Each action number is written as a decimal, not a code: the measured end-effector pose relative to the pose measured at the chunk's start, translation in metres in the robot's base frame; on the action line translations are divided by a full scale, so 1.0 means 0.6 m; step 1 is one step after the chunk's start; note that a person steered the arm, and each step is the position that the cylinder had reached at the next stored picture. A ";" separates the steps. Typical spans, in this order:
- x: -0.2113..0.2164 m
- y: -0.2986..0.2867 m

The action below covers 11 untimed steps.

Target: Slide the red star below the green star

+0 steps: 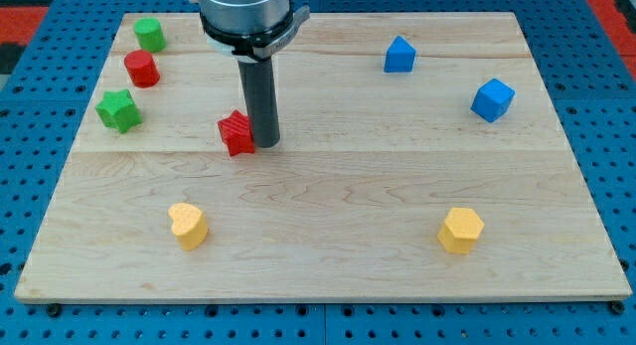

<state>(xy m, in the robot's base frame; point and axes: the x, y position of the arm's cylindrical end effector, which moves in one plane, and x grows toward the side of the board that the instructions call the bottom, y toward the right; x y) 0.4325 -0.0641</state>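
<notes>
Nearest, a yellow heart block [187, 225] sits clear of the route. Mid-board, my tip [264, 143], a bare rod w/ no jaws to open or shut, touches the red star-shaped block [237, 133] on the view's right side. Farther left is the green star-shaped block [118, 109]. Best push leftward, slightly toward view's bottom, keeping contact centred so it doesn't spin off.

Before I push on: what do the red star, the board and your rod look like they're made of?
Red star: likely moulded plastic, going by its solid, even colour and faint sheen. Board: pale wood, with visible grain and plank seams, matte finish. Rod: dark, smooth, perhaps metal or plastic; I can't tell which. My tip sits against the star's right side in the view.
</notes>
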 end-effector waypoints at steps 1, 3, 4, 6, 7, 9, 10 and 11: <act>-0.066 0.029; 0.032 -0.029; 0.051 -0.049; 0.008 -0.081; 0.021 -0.116; 0.021 -0.136; 0.021 -0.169; 0.021 -0.206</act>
